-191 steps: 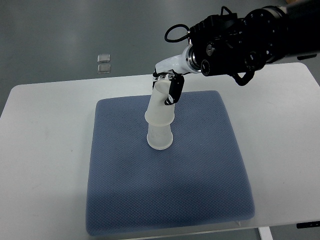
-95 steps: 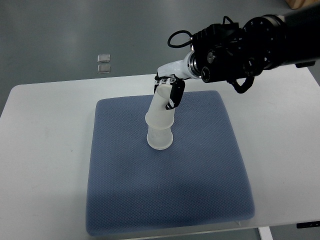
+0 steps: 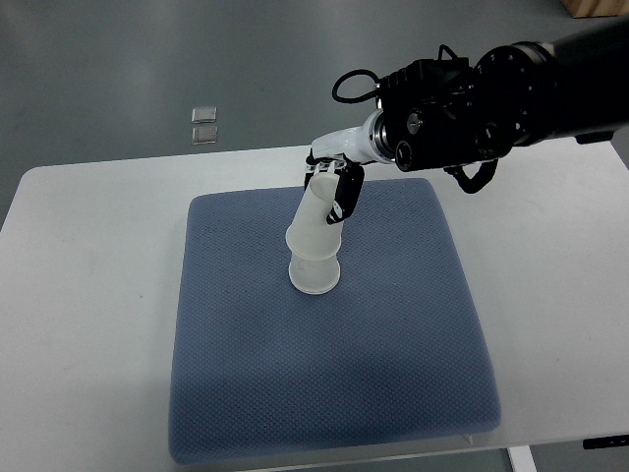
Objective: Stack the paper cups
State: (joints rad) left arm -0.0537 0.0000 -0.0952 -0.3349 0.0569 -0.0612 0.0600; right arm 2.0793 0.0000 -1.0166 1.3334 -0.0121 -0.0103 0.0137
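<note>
An upside-down white paper cup (image 3: 314, 275) stands on the blue mat (image 3: 393, 324) near its middle. A second upside-down cup (image 3: 316, 224) sits over it, tilted with its top leaning away to the right. My right hand (image 3: 332, 189) comes in from the right on a black arm (image 3: 491, 93) and its fingers are closed around the upper end of the tilted cup. The left arm is out of view.
The mat lies on a white table (image 3: 88, 295). Two small clear squares (image 3: 203, 123) lie on the grey floor beyond the table's far edge.
My right hand has lowered slightly, and the held cup has settled a bit further down over the bottom cup. The arm has come down a little.
</note>
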